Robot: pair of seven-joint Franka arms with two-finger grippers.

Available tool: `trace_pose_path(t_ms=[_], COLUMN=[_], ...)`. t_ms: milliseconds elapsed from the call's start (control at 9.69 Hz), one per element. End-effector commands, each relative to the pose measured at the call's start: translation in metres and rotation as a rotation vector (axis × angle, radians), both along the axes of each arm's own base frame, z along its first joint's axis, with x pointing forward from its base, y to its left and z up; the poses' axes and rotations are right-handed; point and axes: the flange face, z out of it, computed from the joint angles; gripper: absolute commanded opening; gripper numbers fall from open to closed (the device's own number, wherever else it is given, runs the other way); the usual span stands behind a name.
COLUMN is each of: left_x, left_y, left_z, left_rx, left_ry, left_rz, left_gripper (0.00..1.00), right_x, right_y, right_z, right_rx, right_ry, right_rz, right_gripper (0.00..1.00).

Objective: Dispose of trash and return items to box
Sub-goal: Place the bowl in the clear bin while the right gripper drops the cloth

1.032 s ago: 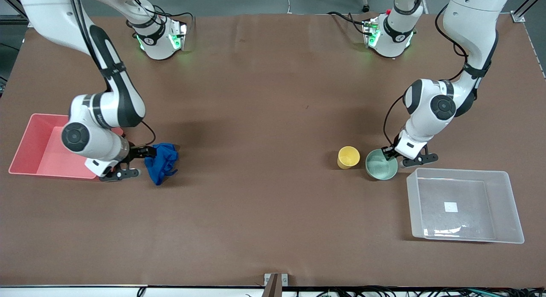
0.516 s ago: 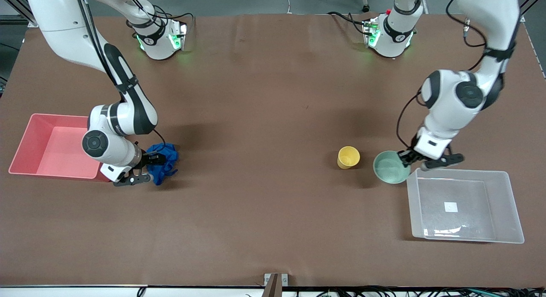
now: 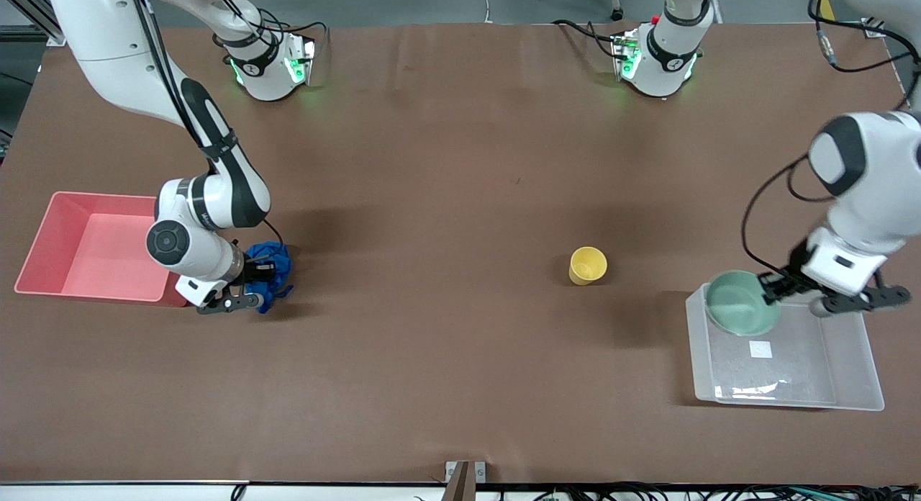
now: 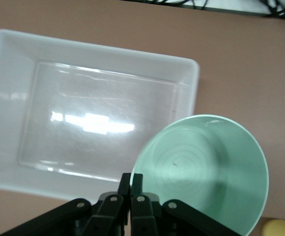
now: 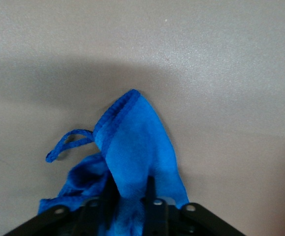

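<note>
My left gripper is shut on the rim of the mint-green bowl and holds it over the clear box, at the corner of the box toward the yellow cup. In the left wrist view the bowl hangs over the box's rim, pinched at my left gripper. The yellow cup stands on the table. My right gripper is closing on the blue trash wad beside the pink bin. The wad lies on the table between my right gripper's fingers, with a loose strand.
The pink opaque bin sits at the right arm's end of the table, next to the blue wad. A white square label lies on the box's floor. The two arm bases stand along the top of the front view.
My left gripper lifted the green bowl from beside the yellow cup and carried it over the clear box. My right gripper began closing on the blue wad, which bunched up toward the pink bin.
</note>
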Motion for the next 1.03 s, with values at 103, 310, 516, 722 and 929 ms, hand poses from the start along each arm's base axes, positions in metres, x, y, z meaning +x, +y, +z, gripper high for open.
trace_pose_path(t_ms=[103, 310, 516, 722, 929], left_x=[0.054, 0.066, 0.064, 0.061, 0.064], left_y=[0.055, 0.077, 0.080, 0.087, 0.081], left_z=[-0.073, -0.112, -0.138, -0.151, -0.141], left_rx=[0.013, 0.010, -0.011, -0.016, -0.017], left_ry=[0.034, 0.055, 0.085, 0.102, 0.089], left_rz=[-0.139, -0.195, -0.177, -0.166, -0.167], left_gripper=[0.00, 0.00, 0.02, 0.14, 0.93], right_x=[-0.008, -0.010, -0.006, -0.009, -0.016], right_y=[-0.002, -0.007, -0.028, -0.066, -0.151], right_z=[0.031, 0.068, 0.122, 0.172, 0.175], right_rx=[-0.003, -0.004, -0.002, 0.008, 0.027], right_ry=[0.038, 0.049, 0.058, 0.047, 0.035], right_rz=[-0.015, -0.022, -0.047, -0.057, -0.065], right_gripper=[0.13, 0.12, 0.12, 0.12, 0.12])
